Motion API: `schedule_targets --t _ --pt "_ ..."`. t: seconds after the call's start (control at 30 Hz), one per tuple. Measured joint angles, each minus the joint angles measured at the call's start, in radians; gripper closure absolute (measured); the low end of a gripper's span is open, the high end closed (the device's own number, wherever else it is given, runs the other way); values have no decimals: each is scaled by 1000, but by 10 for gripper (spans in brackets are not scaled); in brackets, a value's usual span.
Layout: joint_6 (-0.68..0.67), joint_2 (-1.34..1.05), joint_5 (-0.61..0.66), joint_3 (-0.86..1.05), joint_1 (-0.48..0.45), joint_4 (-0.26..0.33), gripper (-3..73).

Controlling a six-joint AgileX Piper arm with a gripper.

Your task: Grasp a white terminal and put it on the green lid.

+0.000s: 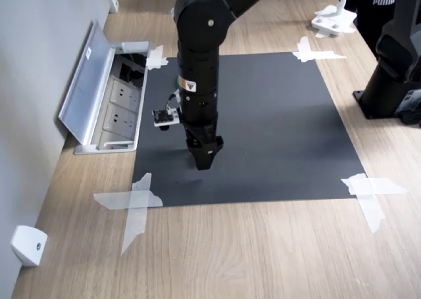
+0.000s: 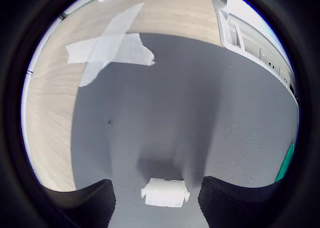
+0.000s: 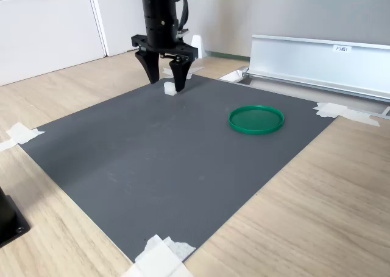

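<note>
We see one wooden surface that carries one dark grey mat, and the corners of the mat are fixed with white tape strips: we count four taped corners in the first exterior view. At the first exterior view's left, one metal socket box is set in the surface with its lid raised; inside we can see sockets, but we cannot count them surely. One black arm stands over the mat and points down. A second black machine base is at the first exterior view's right edge.

One green lid lies flat on the mat in the second exterior view, well apart from the arm, and nothing lies on it. One white wedge-shaped bracket rests near the surface's edge.

The tool is spread, with its two fingers on both sides of the one white terminal. In the wrist view the white terminal lies on the mat between the fingers, with a gap on each side, so they do not touch it.
</note>
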Motion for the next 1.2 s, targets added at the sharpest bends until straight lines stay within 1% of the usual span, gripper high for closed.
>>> schedule_targets --t 0.23,0.33,0.43,0.53,0.73,0.9,0.97,1.1,1.2 --pt "0 9 -10 0 0 -38 1" --pt "7 11 -18 0 0 -46 25" --pt "8 11 -30 0 0 -44 72" --pt "8 16 -36 -1 0 -29 149" --pt "8 26 -34 -4 0 -18 373" --pt "0 26 -30 -6 -1 -17 376" --pt "-31 21 -18 -9 -1 -13 376" --pt "-182 -21 32 -45 -8 -12 376" --pt "-317 -79 88 -100 -47 -12 376"
